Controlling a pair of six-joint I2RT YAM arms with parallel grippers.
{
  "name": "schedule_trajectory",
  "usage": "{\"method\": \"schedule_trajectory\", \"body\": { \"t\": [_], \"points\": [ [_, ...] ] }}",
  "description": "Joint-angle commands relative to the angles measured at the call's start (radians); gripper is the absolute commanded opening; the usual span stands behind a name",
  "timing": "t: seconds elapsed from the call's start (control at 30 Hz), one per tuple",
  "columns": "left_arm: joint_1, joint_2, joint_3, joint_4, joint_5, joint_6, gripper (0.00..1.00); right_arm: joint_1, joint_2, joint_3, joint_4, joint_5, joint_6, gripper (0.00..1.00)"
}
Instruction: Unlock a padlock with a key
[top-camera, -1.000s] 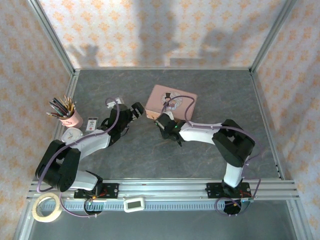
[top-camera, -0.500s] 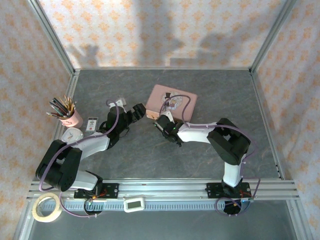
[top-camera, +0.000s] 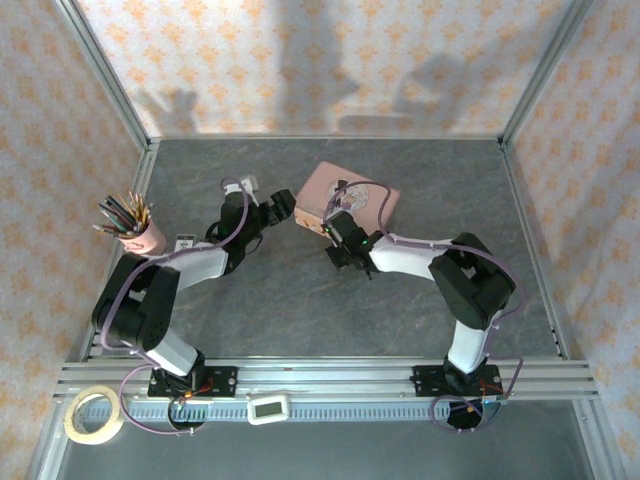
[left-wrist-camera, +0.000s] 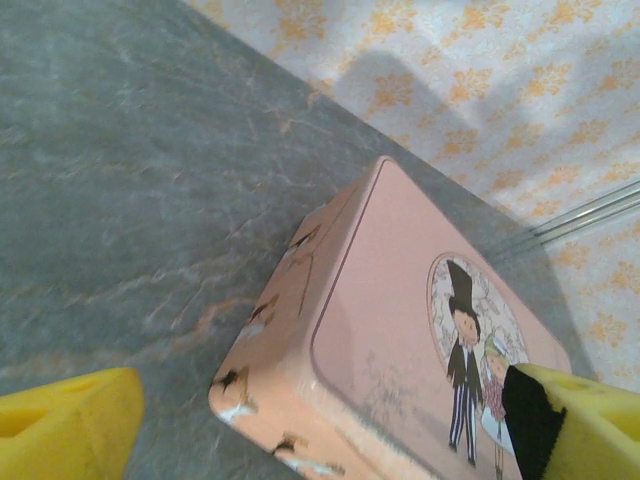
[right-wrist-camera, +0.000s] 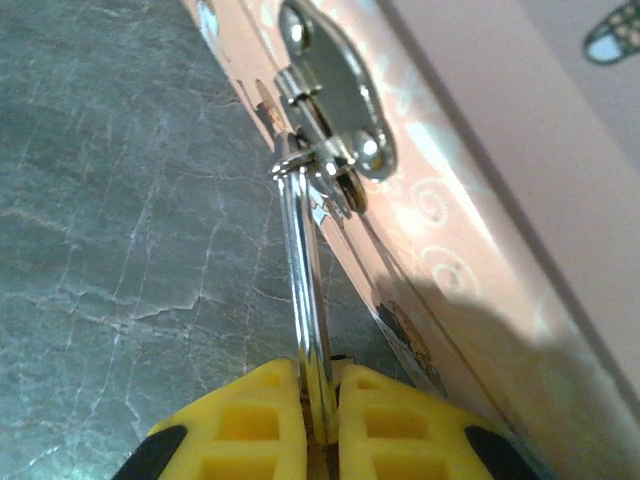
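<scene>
A roll of tape (top-camera: 95, 415) lies nearest, at the 7 o'clock corner of the top view, just in front of the aluminium rail (top-camera: 350, 375). A small white gadget (top-camera: 268, 408) sits at the rail's near edge between the two arm bases. Both arms reach over the grey marbled table (top-camera: 300, 300) toward 12 o'clock. At 9 o'clock stands a pink cup (top-camera: 147, 238) full of coloured pencils (top-camera: 122, 212).

The right gripper (right-wrist-camera: 320, 400) is at the 6 o'clock side of the pink tin (top-camera: 345, 200). Its yellow fingers (right-wrist-camera: 250, 420) are pinched together on the padlock (right-wrist-camera: 305, 290). The lock's thin silvery shackle, seen edge-on, runs from between the pads up to the silvery hasp (right-wrist-camera: 335, 110) on the tin's side wall and hooks there. The lock's body is hidden between the pads.

The left gripper (left-wrist-camera: 320, 420) is at the tin's 9 o'clock corner, jaws spread wide and holding nothing. That corner lies just beyond its yellow fingertips (left-wrist-camera: 65, 425). The lid carries a round picture (left-wrist-camera: 470, 345) of a man in a top hat beside a bride. Farthest, at 12 o'clock, rises the patterned wall (top-camera: 330, 60).
</scene>
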Motion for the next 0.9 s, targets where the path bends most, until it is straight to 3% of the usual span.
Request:
{"method": "schedule_trajectory", "body": {
  "t": [0.0, 0.17, 0.33, 0.7, 0.87],
  "points": [
    [0.008, 0.068, 0.075, -0.006, 0.019, 0.102, 0.92, -0.004, 0.012, 0.006, -0.059, -0.132, -0.096, 0.0],
    [0.009, 0.176, 0.162, -0.023, 0.064, 0.15, 0.89, -0.023, 0.009, 0.027, -0.074, -0.167, -0.158, 0.0],
    [0.009, 0.246, 0.196, -0.004, 0.153, 0.149, 0.8, -0.052, 0.01, 0.069, -0.104, -0.257, -0.176, 0.0],
    [-0.035, 0.23, 0.085, 0.134, 0.225, 0.037, 0.69, -0.118, 0.045, 0.14, -0.123, -0.503, -0.077, 0.0],
    [-0.052, 0.206, 0.049, 0.141, 0.213, 0.018, 0.67, -0.12, 0.112, 0.182, -0.158, -0.495, -0.034, 0.0]
  ]
}}
